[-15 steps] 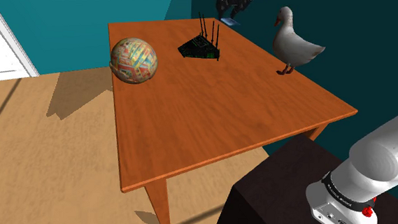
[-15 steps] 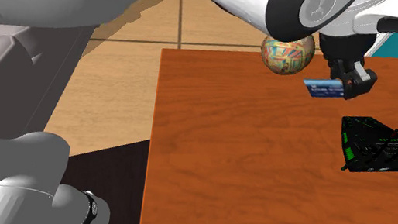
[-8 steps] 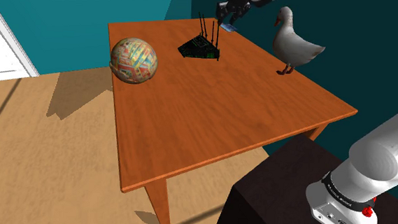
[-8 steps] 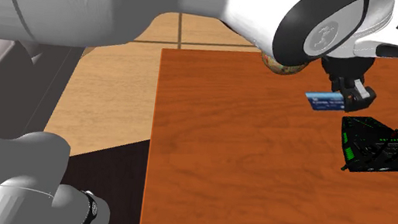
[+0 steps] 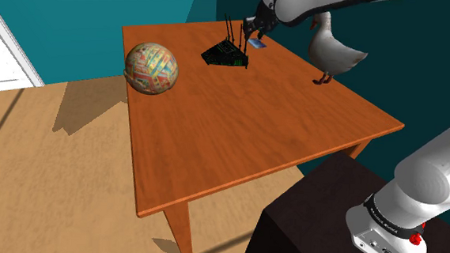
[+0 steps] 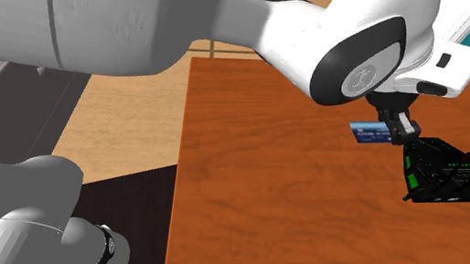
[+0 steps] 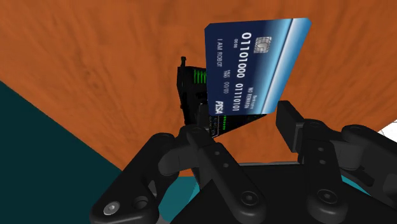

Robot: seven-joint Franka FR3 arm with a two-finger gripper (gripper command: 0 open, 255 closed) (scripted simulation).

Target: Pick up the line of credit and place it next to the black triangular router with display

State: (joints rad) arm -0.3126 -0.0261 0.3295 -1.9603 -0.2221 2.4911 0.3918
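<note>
Over the far end of the reddish-brown wooden desk, the black gripper clamps a dark blue bank card in the air, just beside the black triangular router with antennas.

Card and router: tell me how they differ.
The blue card is thin and flat; the black router is a wedge with antennas. The card hangs above the table, clamped in the jaws of the gripper; the router sits on it. The card bears white numbers; the router shows green lights. Both are over the same end of the table.
</note>
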